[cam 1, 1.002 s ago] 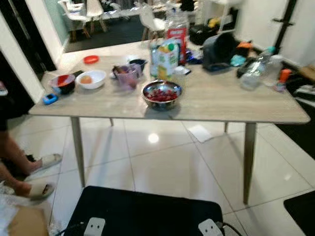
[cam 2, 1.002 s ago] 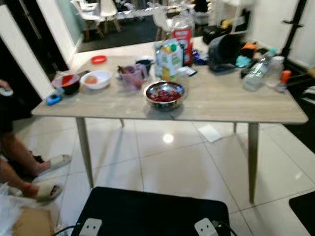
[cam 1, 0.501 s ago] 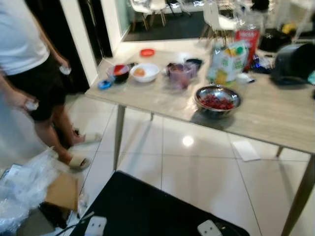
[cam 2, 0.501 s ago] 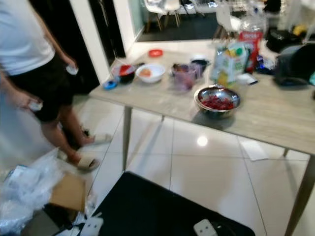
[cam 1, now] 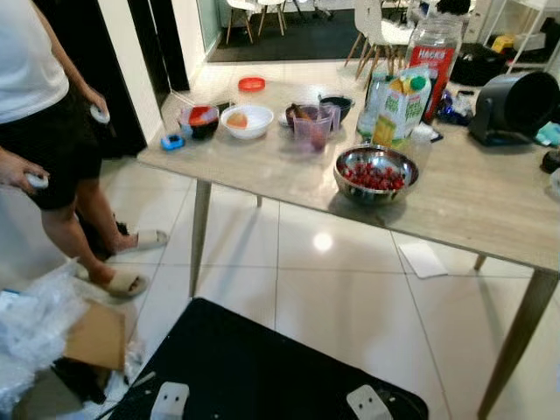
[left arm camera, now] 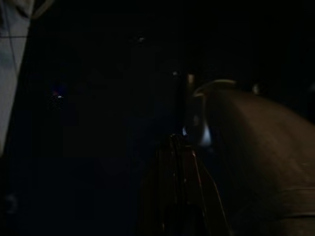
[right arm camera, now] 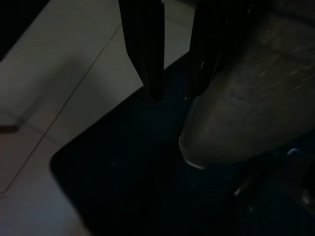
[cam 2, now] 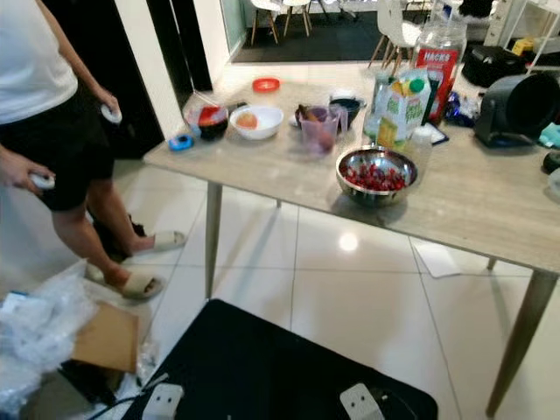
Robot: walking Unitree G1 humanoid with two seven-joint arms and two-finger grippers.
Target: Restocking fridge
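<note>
1. Groceries for the fridge sit on the table [cam 1: 490,210], none of them picked up as far as the head views show. No fridge can be made out, so nothing looks stocked yet.

2. On the table: a steel bowl [cam 1: 375,173] of red fruit near the front edge, a juice carton [cam 1: 398,107] just behind it, and a big jar [cam 1: 430,52] with a red label behind the carton.

3. Further to the robot's left stand a tinted cup [cam 1: 313,128], a white bowl [cam 1: 246,120], a dark bowl [cam 1: 201,121], a red lid [cam 1: 252,84] and a small blue thing [cam 1: 172,141] near the corner.

4. A black appliance [cam 1: 513,103] sits at the table's right end.

5. A person [cam 2: 48,114] stands off to the left, beside plastic wrap [cam 1: 31,328] and cardboard [cam 1: 96,337] on the floor.

6. The right gripper [right arm camera: 174,93] hangs idle over the floor beside a black base [right arm camera: 133,172]; its fingers stand a narrow way apart and hold nothing.

7. The left wrist view is too dark to tell how that gripper stands.

8. My reading: the task is at its start. Left to do: close in on the table, take an item, carry it to the fridge, repeat.
</note>
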